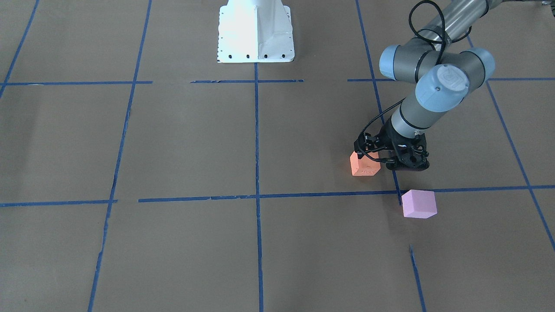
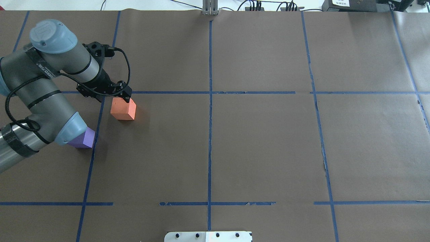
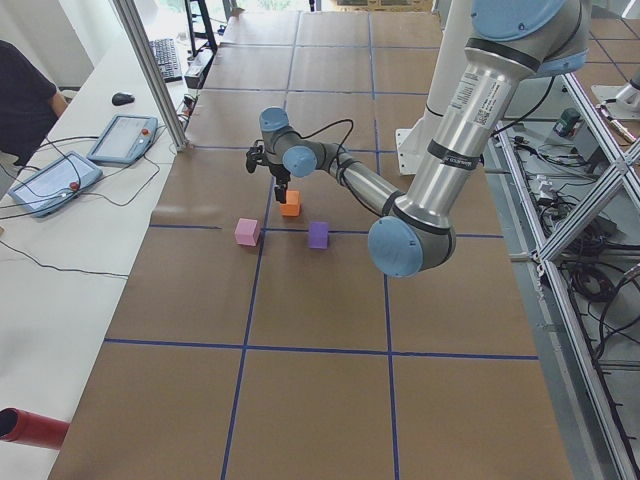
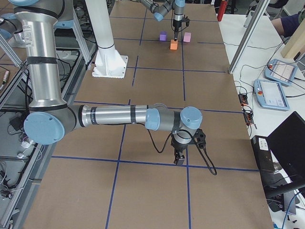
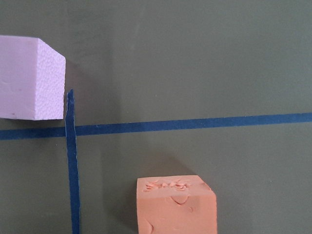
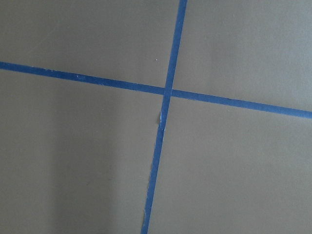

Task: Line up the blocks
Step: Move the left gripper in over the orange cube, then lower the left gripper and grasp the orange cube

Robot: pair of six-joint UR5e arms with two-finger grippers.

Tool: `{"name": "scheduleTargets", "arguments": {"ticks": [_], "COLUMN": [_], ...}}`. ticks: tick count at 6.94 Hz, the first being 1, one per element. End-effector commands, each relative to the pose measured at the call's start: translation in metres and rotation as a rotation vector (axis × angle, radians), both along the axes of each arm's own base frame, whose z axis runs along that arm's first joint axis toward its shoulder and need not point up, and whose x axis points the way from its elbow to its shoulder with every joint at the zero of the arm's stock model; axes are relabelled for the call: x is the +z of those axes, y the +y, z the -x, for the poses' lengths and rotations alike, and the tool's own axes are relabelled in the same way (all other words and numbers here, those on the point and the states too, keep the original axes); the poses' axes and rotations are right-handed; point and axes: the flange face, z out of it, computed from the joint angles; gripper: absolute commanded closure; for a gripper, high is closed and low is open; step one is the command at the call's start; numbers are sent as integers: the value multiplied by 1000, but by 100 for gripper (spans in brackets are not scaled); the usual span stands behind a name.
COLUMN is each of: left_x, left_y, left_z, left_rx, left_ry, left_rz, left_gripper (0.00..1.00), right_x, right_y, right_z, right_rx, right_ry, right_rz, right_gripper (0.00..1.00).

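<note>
Three small matte foam blocks seem unaligned: orange cube (image 1: 364,164), pale pink cube (image 1: 419,203), violet cube (image 2: 84,138). Left pincer (image 2: 126,97) meets the orange cube; its gape, and that of the right pincer (image 4: 180,160), is wide.

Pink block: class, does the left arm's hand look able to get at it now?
Probably yes: the pink block stands alone near the left hand, which hovers at the orange block; nothing lies between them.

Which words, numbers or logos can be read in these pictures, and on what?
No text reads clearly.
Black band on left arm: print too small.
Blue joint cap: embossed logo, blurred.
Orange block: pressed marks, not letters.
</note>
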Motion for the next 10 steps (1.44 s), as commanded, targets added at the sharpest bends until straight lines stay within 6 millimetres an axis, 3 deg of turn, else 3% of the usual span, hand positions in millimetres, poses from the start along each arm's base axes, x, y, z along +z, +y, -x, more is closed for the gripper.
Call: {"name": "scheduleTargets", "arguments": {"ticks": [1, 5, 10], "left_x": [4, 17, 29], "left_y": [3, 6, 4], "left_z": [-9, -36, -46], "left_rx": [12, 43, 50], "left_ry": [-8, -16, -8], "left_rz": [8, 20, 13], "left_gripper": [1, 1, 2], "right_x": [0, 0, 0], "right_y": [0, 0, 0], "right_z": [0, 0, 0], "right_rx": [0, 0, 0], "right_ry": [0, 0, 0], "right_rz": [0, 0, 0], "right_gripper": [0, 0, 0]}}
